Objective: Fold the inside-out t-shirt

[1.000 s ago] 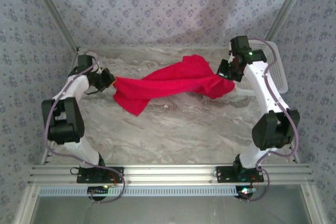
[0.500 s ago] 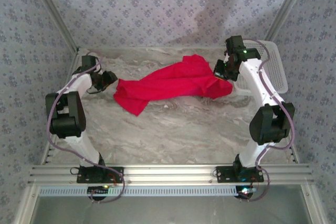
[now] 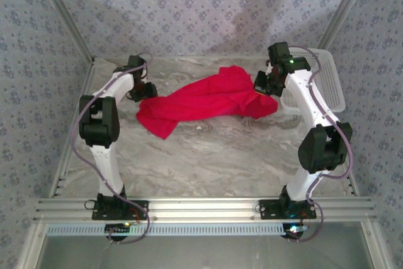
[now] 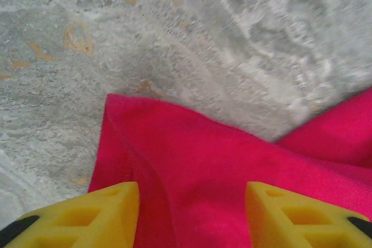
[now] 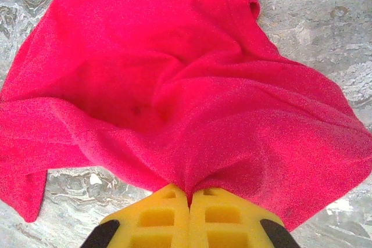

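The inside-out t-shirt is bright red and lies crumpled and stretched across the back of the marble table. My right gripper holds its right end, a little off the table. In the right wrist view the yellow jaws are pressed together with a pinch of the red t-shirt between them. My left gripper hangs over the shirt's left end. In the left wrist view its yellow fingers stand apart above the red t-shirt, nothing between them.
A white plastic basket stands at the back right, just behind the right arm. Patterned walls close the table at the back and on both sides. Bare marble runs from the shirt to the front rail.
My left gripper let go of the shirt's left end, opened, and moved down and slightly right; that end now lies on the table. The right gripper moved slightly to the left, still holding.
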`<state>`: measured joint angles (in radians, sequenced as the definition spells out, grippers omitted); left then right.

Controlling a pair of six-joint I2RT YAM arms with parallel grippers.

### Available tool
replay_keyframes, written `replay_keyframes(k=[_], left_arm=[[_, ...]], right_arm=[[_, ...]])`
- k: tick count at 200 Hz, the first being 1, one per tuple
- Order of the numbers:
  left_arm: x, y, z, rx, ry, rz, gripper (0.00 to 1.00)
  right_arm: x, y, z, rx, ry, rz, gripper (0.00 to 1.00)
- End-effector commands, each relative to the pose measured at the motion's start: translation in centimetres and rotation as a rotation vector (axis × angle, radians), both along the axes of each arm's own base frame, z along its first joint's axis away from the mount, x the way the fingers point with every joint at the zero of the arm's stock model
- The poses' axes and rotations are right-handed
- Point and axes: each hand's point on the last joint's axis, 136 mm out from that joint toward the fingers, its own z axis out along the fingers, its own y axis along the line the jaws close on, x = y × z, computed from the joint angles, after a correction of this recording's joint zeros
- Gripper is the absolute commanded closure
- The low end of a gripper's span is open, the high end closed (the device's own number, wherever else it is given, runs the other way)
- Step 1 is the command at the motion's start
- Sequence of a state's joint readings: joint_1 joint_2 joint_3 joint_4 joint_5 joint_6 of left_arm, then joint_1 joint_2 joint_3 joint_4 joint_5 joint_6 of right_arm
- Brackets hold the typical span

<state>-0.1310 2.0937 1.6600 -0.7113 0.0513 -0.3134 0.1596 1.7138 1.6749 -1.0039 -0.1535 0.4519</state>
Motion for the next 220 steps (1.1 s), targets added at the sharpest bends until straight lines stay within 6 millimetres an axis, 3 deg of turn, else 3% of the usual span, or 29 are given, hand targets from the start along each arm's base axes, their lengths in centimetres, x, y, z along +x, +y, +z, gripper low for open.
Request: replay_keyframes(k=[1, 39, 74, 87, 107, 124, 145, 164, 188, 220], left_arm=[[-2.1, 2.4, -0.3, 0.165, 0.104, -0.010, 0.52], [-1.6, 2.6, -0.5, 0.178, 0.096, 0.001, 0.58], [-1.4, 2.7, -0.9, 0.180, 0.106, 0.010, 0.88], [-1.2, 3.0, -0.3, 0.193, 0.097, 0.016, 1.00], [-0.7, 3.6, 2.3, 0.205, 0.062, 0.026, 1.00], [0.0, 4.1, 6.8, 0.177, -0.019, 0.056, 1.00], [0.6, 4.6, 14.1, 0.024, -0.172, 0.126, 1.00], [0.9, 5.0, 23.1, -0.282, -0.393, 0.196, 1.00], [-0.5, 6.5, 31.7, -0.590, -0.631, 0.252, 1.00], [-4.4, 7.9, 40.9, -0.733, -0.850, 0.232, 1.00]], right_arm=[[0.1, 0.3, 0.9, 0.015, -0.008, 0.005, 1.00], [0.2, 0.5, 1.1, 0.022, -0.006, 0.011, 1.00], [-0.1, 0.5, 1.3, 0.023, -0.004, 0.018, 1.00], [-0.1, 0.4, 1.5, 0.022, -0.009, 0.018, 1.00], [0.2, 0.1, 2.3, 0.023, -0.028, 0.006, 1.00], [0.9, -0.4, 3.9, 0.038, -0.066, -0.016, 1.00], [1.9, -0.9, 7.5, 0.077, -0.141, -0.041, 1.00], [2.4, -1.1, 12.1, 0.124, -0.240, -0.052, 1.00], [2.3, -1.0, 18.2, 0.216, -0.382, -0.044, 1.00], [0.9, -0.5, 25.6, 0.359, -0.574, 0.000, 1.00]])
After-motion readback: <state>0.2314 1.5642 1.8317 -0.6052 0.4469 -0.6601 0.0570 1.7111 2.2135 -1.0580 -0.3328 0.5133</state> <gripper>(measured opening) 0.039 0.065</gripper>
